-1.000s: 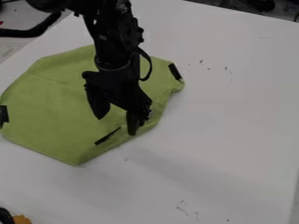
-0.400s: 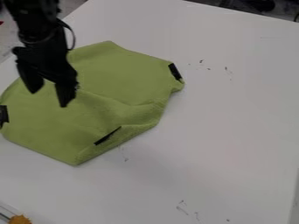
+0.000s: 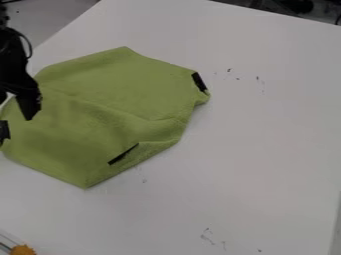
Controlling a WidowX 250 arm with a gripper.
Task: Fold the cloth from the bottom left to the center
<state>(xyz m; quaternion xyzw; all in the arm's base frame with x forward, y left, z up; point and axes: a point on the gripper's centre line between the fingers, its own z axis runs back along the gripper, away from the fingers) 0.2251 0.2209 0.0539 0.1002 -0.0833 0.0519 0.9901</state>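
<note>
The gripper [image 3: 13, 103] hangs at the left edge of the view, partly cut off by it, over the left part of the green cloth [image 3: 106, 107]. Its two fingers stand apart with nothing held between them. The cloth lies mostly flat, with a crease running across its middle and a narrow turned-over strip along its lower right side. Black patches mark it at the left edge, the upper right corner and the lower right side.
An orange object [image 3: 23, 250] sits at the bottom left corner of the view. The white table [image 3: 259, 149] has small dark marks on it. Dark items lie beyond its far edge.
The gripper has moved left, from over the cloth's lower right part to the view's left edge. More of the cloth shows; it lies as before.
</note>
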